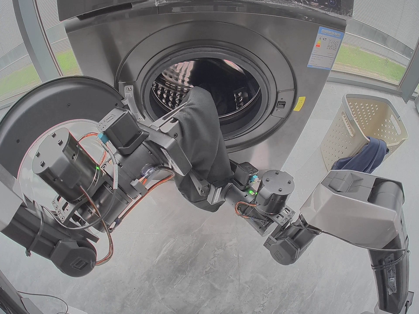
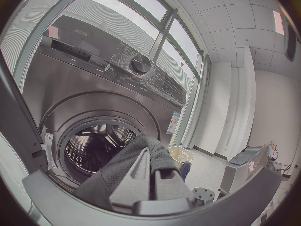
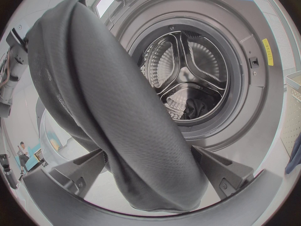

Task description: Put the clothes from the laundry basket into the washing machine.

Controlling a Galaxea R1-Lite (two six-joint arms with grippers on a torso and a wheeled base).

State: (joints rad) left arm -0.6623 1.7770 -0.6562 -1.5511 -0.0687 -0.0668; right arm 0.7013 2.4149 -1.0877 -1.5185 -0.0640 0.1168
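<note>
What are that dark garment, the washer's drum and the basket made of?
The dark garment looks like knit fabric, matte, with fine mesh texture. The drum seems stainless steel: shiny, mirror reflections, punched holes. The laundry basket seems plastic: cream, matte, moulded perforated walls.

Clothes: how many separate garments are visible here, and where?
3. A dark grey garment hangs at the washing machine opening in the left gripper; a black garment lies in the drum; a navy garment drapes over the laundry basket rim. More may be hidden.
</note>
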